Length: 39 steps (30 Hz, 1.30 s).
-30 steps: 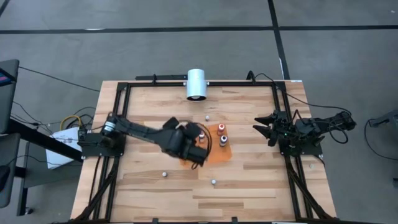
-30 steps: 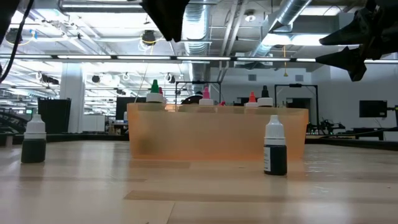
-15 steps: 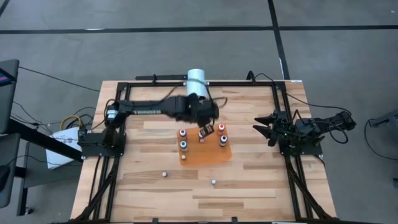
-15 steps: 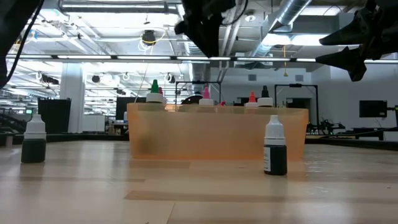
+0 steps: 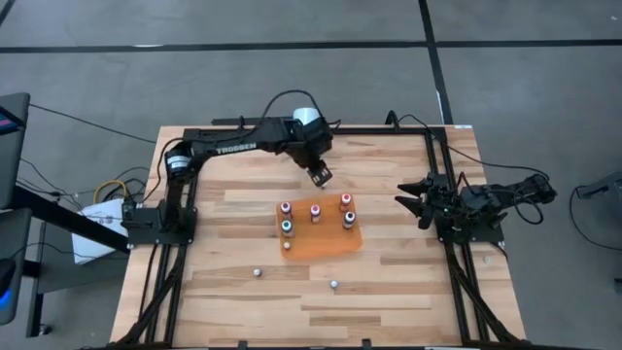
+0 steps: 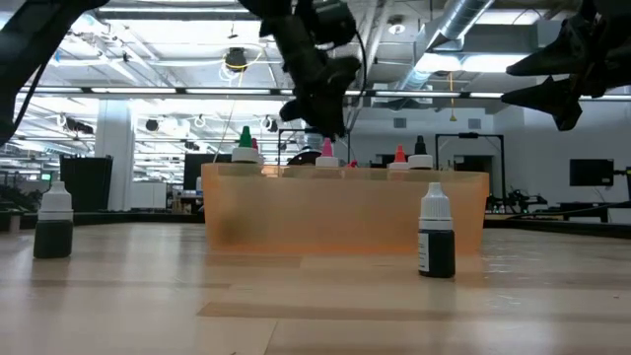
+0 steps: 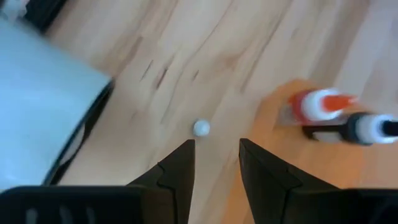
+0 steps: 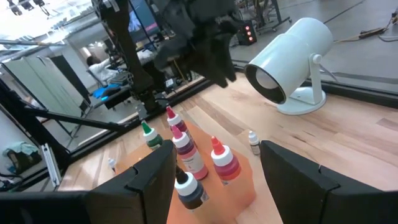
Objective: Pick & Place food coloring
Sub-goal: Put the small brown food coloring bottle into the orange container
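Observation:
The food coloring bottles stand upright in the orange tray (image 5: 326,240): red-topped (image 5: 346,200), pink-topped (image 5: 316,211), teal-topped (image 5: 287,227) and others. One tiny loose bottle (image 7: 201,128) stands on the wood near the white cylinder (image 5: 307,126), just ahead of my left gripper's fingertips. My left gripper (image 5: 318,175) hovers above it, beyond the tray's far edge, open by a narrow gap (image 7: 216,149) and empty. In the low view it hangs high over the tray (image 6: 320,99). My right gripper (image 5: 413,204) waits at the table's right side, open (image 8: 217,186).
Two more dark bottles with white caps stand loose on the near part of the table (image 5: 257,273) (image 5: 333,285), also seen in the low view (image 6: 53,221) (image 6: 437,235). A black frame (image 5: 185,194) borders the wood. Bare wood lies between the tray and my right arm.
My left gripper has swung from over the tray's near-left part toward the table's far edge, passing across the tray, and now hovers between the tray and the white cylinder. The bottles it hid in the tray now show. My right arm has kept still.

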Tool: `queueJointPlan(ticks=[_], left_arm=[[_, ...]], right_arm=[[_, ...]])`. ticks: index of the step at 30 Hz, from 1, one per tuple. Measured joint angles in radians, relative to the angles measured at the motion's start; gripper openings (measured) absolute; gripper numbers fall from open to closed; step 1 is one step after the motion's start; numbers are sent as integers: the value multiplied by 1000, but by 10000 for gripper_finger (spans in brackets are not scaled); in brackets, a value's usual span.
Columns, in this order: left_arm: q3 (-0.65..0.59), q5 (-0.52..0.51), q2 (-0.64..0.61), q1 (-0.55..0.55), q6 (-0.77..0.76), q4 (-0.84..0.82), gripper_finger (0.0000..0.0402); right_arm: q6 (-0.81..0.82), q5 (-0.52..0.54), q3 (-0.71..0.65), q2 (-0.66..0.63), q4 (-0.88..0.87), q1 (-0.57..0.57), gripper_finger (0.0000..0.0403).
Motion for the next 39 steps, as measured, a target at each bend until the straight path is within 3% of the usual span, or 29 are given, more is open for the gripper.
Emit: queueJointPlan(ticks=[8, 19, 39], left_arm=[[-70, -112, 14, -24, -120, 67, 115], [-73, -95, 126, -73, -124, 138, 115], [-78, -160, 127, -68, -128, 168, 115]], right_arm=[[0, 1, 0, 0, 0, 0, 221], [0, 2, 0, 0, 0, 0, 221], [0, 2, 0, 0, 1, 0, 221]])
